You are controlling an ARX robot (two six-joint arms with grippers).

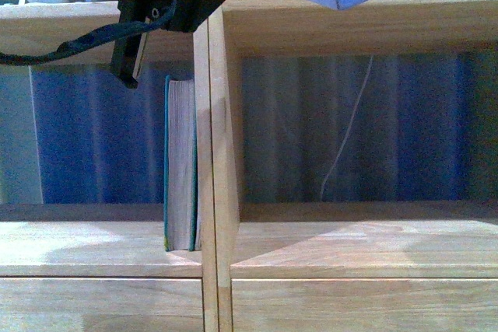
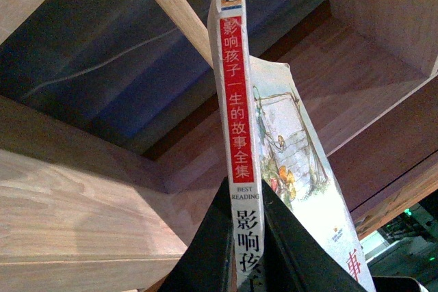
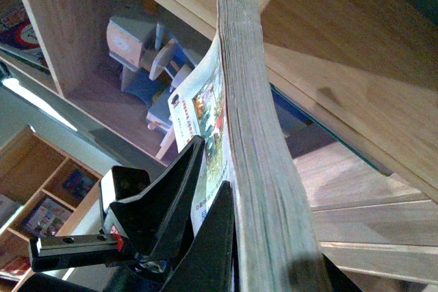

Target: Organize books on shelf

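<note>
While the paperback (image 2: 236,100) is pinched at its spine by the left gripper (image 2: 245,193), the hold of the right gripper (image 3: 219,227) being unclear, it is best stood upright beside the teal book (image 1: 180,165).

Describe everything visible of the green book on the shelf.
The green book is thick, with teal covers and tan page edges turned toward the camera. It stands upright in the left compartment of the light wooden shelf, its bottom on the board and its right cover against the middle divider, no gap showing. Closed; nothing grips it.
</note>
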